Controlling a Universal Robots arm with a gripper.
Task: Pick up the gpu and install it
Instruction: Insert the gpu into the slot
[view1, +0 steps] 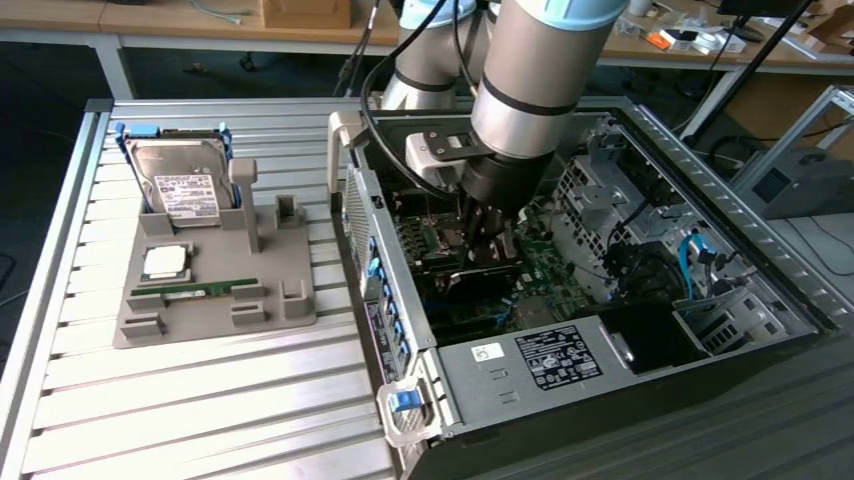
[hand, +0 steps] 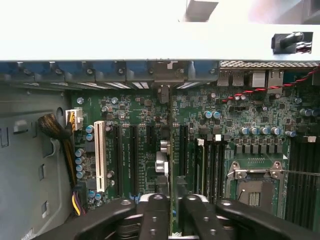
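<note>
Open computer case (view1: 627, 330) — tool (hand: 172, 212) closing on edge-on gpu (hand: 171, 150) above motherboard (hand: 135, 125).

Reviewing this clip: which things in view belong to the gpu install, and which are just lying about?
Job in hand:
- gpu, seen edge-on, with the claw closing on it
- motherboard slots below the card
- open computer case

Lying about:
- hard drive
- processor chip
- memory stick
- grey parts holder beneath them
</note>
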